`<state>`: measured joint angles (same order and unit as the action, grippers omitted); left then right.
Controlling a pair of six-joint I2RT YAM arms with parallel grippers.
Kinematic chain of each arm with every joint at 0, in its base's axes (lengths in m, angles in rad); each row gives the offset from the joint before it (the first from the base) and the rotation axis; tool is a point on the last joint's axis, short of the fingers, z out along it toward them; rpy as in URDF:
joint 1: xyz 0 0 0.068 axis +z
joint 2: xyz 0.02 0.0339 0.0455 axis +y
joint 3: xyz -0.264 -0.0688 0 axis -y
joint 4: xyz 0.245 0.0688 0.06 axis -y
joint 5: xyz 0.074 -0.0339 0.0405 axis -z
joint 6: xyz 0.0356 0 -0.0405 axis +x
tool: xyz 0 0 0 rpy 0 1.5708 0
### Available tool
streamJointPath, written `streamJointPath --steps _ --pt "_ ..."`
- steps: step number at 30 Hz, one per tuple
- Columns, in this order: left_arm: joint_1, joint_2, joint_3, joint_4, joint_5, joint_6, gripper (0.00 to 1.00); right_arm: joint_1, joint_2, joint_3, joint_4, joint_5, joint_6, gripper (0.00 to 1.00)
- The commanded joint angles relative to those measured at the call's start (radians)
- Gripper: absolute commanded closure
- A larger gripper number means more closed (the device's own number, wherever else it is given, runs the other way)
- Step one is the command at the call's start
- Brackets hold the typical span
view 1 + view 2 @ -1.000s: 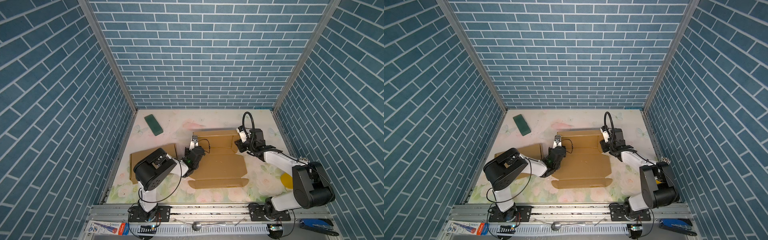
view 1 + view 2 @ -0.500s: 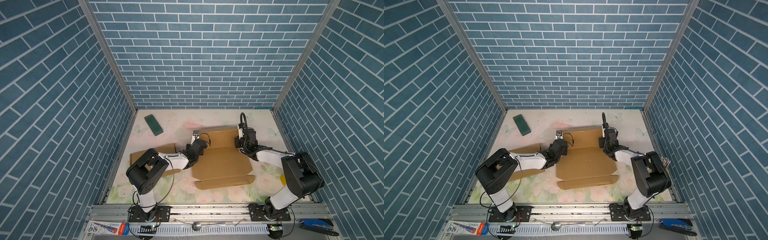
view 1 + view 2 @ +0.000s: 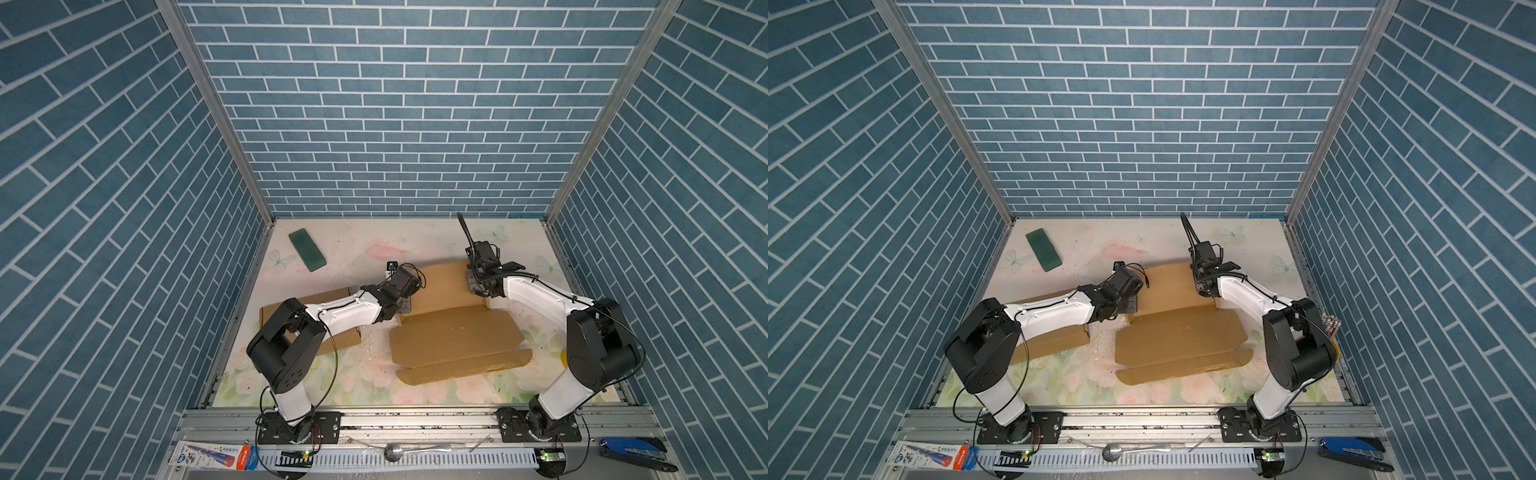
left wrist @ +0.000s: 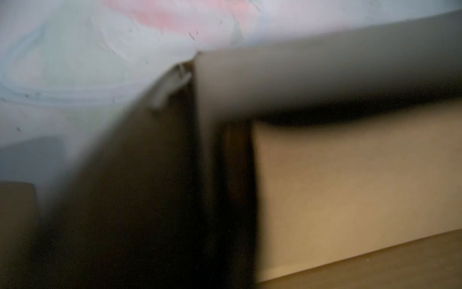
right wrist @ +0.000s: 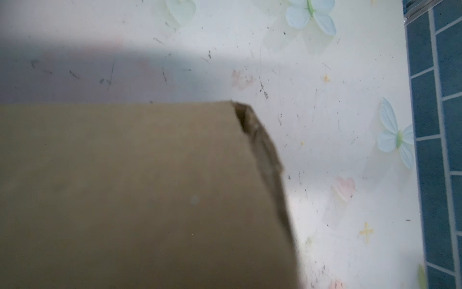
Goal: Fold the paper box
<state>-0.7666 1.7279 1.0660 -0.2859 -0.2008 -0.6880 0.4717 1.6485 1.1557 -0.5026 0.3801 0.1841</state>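
The paper box [image 3: 453, 340] [image 3: 1179, 336] is a brown cardboard sheet lying mid-table, its near flaps flat. Its far panel [image 3: 442, 286] stands raised between the two grippers. My left gripper [image 3: 405, 305] [image 3: 1131, 305] is shut at that panel's left end. The right gripper [image 3: 473, 286] [image 3: 1202, 289] is shut at its right end. The left wrist view is blurred, with dark cardboard [image 4: 350, 187] close up. In the right wrist view the panel [image 5: 125, 187] fills the near part and hides the jaws.
A second flat cardboard piece [image 3: 307, 320] lies under the left arm. A green block [image 3: 306, 249] sits at the back left. A yellow object [image 3: 563, 357] shows behind the right arm's base. Brick walls enclose the table on three sides.
The right gripper has shut at the panel's right end. The left gripper moved slightly toward the front, the far panel stands more upright, and the box has shifted and turned slightly.
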Motion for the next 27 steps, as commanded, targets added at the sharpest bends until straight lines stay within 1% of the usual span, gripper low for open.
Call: streamJointPath --steps 1,5,7,9,11,12,15,18,20,22,27 --pt "-0.005 -0.011 -0.011 -0.209 0.154 -0.036 0.95 -0.006 0.039 0.139 -0.312 0.043 -0.054 1.00" --pt "-0.011 -0.035 -0.050 -0.192 0.257 -0.089 0.81 0.004 0.127 0.253 -0.485 0.014 -0.176 1.00" --pt "-0.011 -0.052 -0.073 -0.173 0.283 -0.104 0.76 0.005 0.172 0.283 -0.517 0.012 -0.224 1.00" --pt "-0.011 -0.054 -0.069 -0.177 0.296 -0.100 0.71 0.006 0.212 0.308 -0.528 -0.023 -0.273 1.00" --pt "-0.008 -0.052 -0.054 -0.192 0.313 -0.084 0.65 0.008 0.254 0.347 -0.547 -0.069 -0.316 1.00" --pt "-0.007 -0.053 -0.046 -0.205 0.323 -0.074 0.62 0.010 0.276 0.367 -0.554 -0.074 -0.339 1.00" --pt "0.009 -0.076 -0.020 -0.264 0.341 -0.021 0.52 0.012 0.335 0.418 -0.583 -0.079 -0.408 1.00" --pt "0.040 -0.123 0.015 -0.331 0.336 0.065 0.39 0.013 0.393 0.471 -0.607 -0.066 -0.469 0.99" --pt "0.058 -0.146 0.057 -0.366 0.340 0.126 0.32 0.012 0.434 0.510 -0.622 -0.066 -0.497 0.94" --pt "0.071 -0.161 0.095 -0.368 0.371 0.201 0.28 0.013 0.479 0.555 -0.633 -0.066 -0.519 0.86" --pt "0.124 -0.122 0.122 -0.280 0.472 0.322 0.27 0.026 0.580 0.659 -0.643 -0.051 -0.517 0.67"
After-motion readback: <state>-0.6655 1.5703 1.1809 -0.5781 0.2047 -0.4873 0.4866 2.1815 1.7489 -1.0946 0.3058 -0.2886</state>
